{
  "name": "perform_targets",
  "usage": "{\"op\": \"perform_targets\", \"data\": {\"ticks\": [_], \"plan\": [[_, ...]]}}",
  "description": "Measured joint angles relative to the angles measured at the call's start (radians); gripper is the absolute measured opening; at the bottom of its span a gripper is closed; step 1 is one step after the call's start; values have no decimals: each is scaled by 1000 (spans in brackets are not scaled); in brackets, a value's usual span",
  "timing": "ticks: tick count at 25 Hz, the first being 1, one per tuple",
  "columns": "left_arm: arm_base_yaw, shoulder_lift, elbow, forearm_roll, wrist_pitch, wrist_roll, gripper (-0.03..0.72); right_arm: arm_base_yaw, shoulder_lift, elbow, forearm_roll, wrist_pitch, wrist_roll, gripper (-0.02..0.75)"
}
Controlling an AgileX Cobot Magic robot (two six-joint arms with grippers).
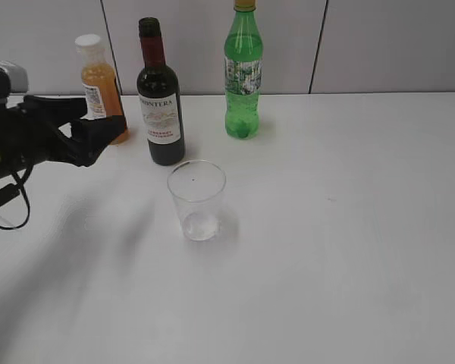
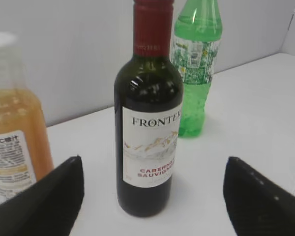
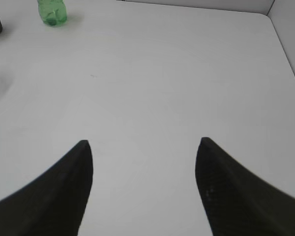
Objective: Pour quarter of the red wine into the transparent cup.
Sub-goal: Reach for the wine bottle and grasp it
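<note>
The wine bottle point(image 1: 160, 98) stands upright near the back of the white desk point(image 1: 349, 227), between the orange juice bottle point(image 1: 101, 83) on its left and the green soda bottle point(image 1: 243, 72) on its right. The clear cup point(image 1: 197, 199) stands upright just in front of the wine bottle, apart from it.

The left gripper point(image 1: 98, 129) hovers beside the juice bottle, to the left of the wine bottle and not touching it. In the left wrist view its fingers point(image 2: 44, 201) are spread wide, with the wine bottle centred between them further ahead.

The right gripper point(image 3: 143, 147) has its fingers point(image 3: 54, 191) apart over bare desk, well away from the bottles.
</note>
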Motion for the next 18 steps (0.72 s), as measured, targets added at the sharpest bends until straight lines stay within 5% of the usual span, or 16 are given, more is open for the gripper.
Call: {"op": "perform_targets", "data": {"ticks": [11, 18], "plan": [[-39, 220, -206, -16, 44, 0, 693, 0, 0, 0, 0, -1, 0, 531], [-51, 331, -314, 64, 10, 0, 693, 0, 0, 0, 0, -1, 0, 531]]}}
